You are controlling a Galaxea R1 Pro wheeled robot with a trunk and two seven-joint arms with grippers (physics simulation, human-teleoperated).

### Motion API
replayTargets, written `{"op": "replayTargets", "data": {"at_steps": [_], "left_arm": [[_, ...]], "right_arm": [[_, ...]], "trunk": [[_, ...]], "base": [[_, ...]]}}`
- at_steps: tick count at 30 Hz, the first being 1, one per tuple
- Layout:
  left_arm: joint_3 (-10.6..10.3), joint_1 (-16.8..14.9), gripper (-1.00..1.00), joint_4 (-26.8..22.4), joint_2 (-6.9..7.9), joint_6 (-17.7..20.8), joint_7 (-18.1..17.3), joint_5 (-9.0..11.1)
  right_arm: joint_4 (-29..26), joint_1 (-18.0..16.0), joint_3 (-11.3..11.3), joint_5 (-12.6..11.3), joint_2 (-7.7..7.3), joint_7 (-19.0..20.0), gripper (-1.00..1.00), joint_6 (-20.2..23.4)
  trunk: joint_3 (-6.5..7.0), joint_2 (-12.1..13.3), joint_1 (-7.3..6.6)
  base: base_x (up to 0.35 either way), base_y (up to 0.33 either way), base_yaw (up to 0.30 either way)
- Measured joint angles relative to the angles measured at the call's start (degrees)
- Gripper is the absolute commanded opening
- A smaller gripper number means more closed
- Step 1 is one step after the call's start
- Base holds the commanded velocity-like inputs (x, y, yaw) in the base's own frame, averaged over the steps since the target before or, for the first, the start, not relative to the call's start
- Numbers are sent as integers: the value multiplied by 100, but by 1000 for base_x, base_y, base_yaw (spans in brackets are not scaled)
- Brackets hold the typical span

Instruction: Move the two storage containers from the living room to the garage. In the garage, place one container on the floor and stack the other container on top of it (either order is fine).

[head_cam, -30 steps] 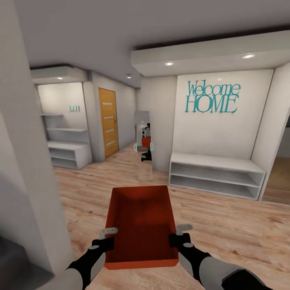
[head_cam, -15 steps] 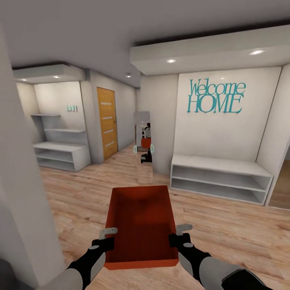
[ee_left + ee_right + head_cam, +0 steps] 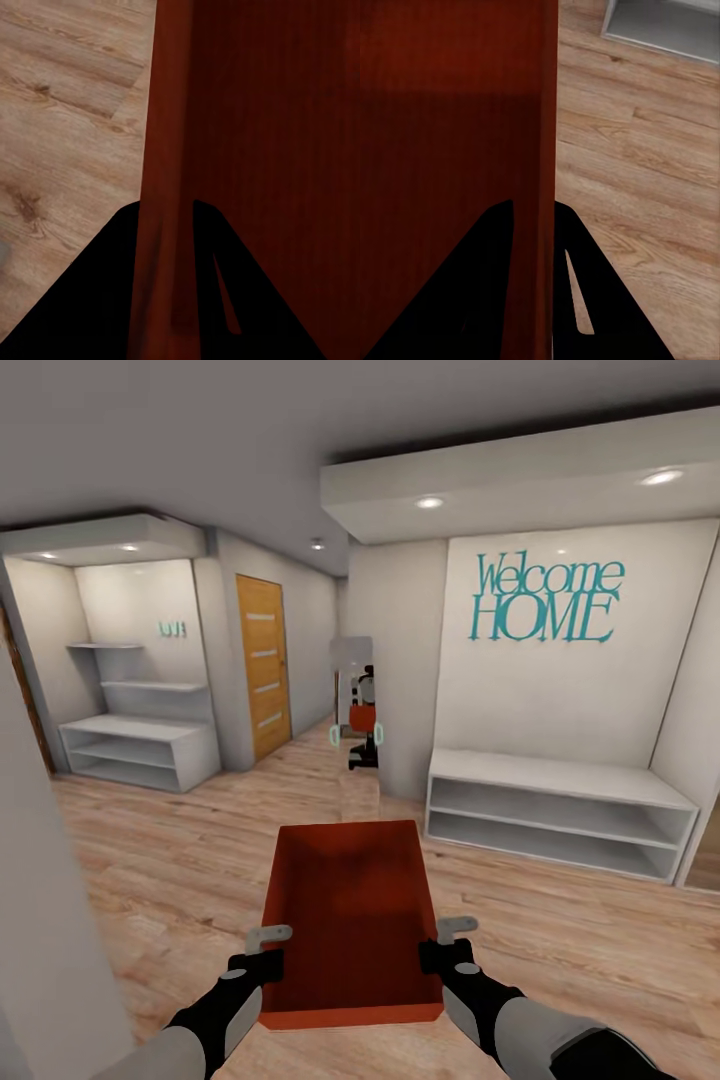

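Orange-red storage container [image 3: 352, 920] hangs between your grippers: left gripper [image 3: 268, 948] clamps its left wall, right gripper [image 3: 447, 942] its right wall. Wood-plank floor [image 3: 190, 850] lies open ahead; a white column [image 3: 40, 920] crowds your left.

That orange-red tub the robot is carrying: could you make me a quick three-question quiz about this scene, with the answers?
1. True or false: both grippers clamp the storage container, the left gripper on one side wall, the right gripper on the other.
2. What is inside the container? A) books B) nothing C) a ball
3. What do the teal letters on the wall spell?

Key: 1 true; 2 B; 3 Welcome HOME.
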Motion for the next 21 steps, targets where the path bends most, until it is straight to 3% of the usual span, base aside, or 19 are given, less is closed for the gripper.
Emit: {"op": "replayTargets", "data": {"at_steps": [21], "left_arm": [[0, 0, -100, 8, 0, 0, -1, 4]], "right_arm": [[0, 0, 3, 0, 0, 0, -100, 9]], "trunk": [[0, 0, 0]], "base": [[322, 0, 0]]}}
